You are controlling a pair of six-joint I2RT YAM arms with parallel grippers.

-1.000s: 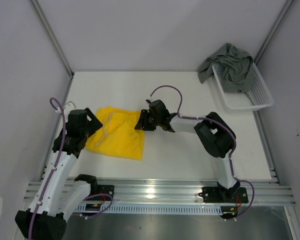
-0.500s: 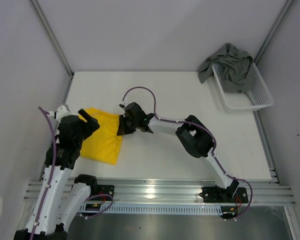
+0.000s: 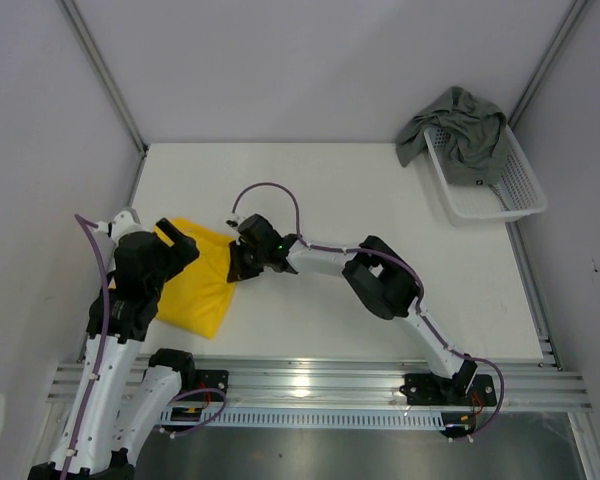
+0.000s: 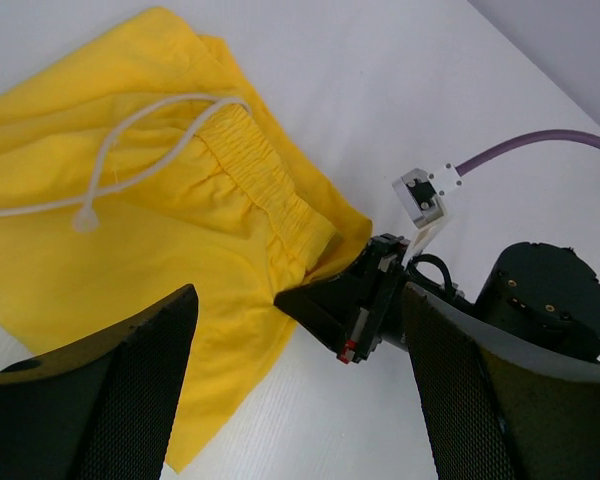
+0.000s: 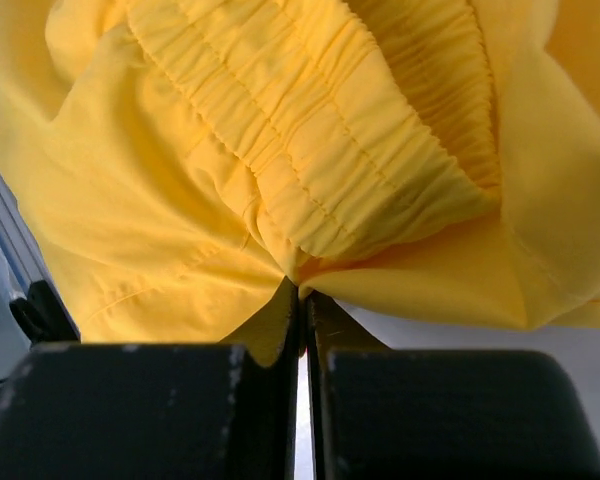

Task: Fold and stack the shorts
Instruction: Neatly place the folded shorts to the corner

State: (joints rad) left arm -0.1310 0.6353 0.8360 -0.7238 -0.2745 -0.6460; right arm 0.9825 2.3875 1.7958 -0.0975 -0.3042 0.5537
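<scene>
So, right gripper (image 5: pixel 302 300) is pinched shut on the yellow shorts (image 3: pixel 202 290) at the waistband corner; cloth runs leftward from it, under the wide-open left gripper (image 3: pixel 172 243).

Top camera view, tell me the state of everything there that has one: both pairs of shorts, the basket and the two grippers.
yellow shorts: spread mostly flat, not neatly folded, waistband edge pinched.
grey-green shorts: crumpled, draped over the basket's far end.
basket: upright, cloth partly in it.
left gripper: open, holding nothing, above the yellow shorts.
right gripper: shut on the yellow shorts.
</scene>
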